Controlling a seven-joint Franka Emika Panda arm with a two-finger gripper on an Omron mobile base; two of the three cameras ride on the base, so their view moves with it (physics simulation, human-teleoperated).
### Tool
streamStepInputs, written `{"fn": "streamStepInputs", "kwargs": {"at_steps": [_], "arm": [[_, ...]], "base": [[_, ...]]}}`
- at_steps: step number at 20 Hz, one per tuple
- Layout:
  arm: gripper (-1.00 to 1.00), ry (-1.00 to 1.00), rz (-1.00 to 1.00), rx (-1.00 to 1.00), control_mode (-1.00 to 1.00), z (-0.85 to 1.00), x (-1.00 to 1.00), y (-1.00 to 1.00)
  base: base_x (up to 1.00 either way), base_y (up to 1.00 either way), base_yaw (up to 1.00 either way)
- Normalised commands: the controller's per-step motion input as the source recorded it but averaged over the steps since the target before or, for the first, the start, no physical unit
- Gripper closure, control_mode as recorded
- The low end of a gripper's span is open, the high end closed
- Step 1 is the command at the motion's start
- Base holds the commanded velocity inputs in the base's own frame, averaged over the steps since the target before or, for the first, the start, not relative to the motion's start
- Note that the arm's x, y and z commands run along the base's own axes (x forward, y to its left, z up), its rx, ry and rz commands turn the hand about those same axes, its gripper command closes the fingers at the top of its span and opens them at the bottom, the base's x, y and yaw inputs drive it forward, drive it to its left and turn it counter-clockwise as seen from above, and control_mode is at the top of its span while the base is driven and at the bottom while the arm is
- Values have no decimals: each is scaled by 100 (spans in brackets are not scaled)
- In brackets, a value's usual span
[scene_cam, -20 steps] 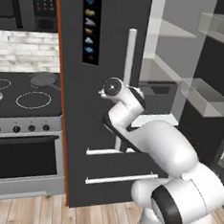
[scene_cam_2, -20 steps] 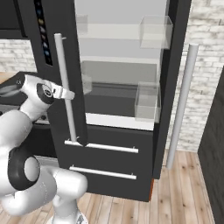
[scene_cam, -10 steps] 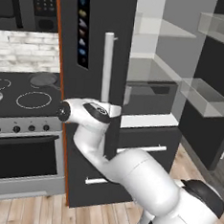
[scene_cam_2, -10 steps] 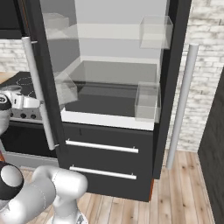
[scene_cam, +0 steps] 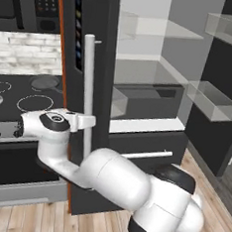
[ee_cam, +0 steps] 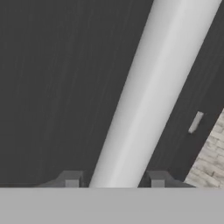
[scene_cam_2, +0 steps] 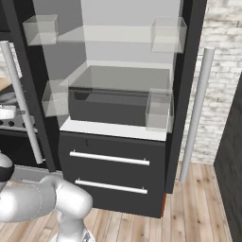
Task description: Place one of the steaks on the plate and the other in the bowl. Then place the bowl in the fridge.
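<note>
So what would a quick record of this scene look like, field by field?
Place: simulated kitchen, wood floor
Fridge: both doors swung open
Inside: clear shelf and door bins
Below: two dark drawers with silver bars
Left door handle: upright silver bar
Fingers: one on each side of that handle
Grip: cannot tell whether they press on it
Beside fridge: stove to the left
</note>
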Motion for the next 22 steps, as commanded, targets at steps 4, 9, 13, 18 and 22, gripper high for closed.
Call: {"fn": "streamStepInputs", "kwargs": {"at_steps": [4,9,13,18,22], "arm": [[-100,-4,-9,0,-100,0,-2,9],[-100,-6,-4,0,-100,-1,0,4],[-100,-13,-2,1,-100,-8,-5,14],[-100,-3,1,0,-100,-8,-45,17],[-100,-20,11,1,-100,0,-100,-26]], "base": [[0,0,0],[0,0,0],[0,0,0],[0,0,0],[0,0,0]]}}
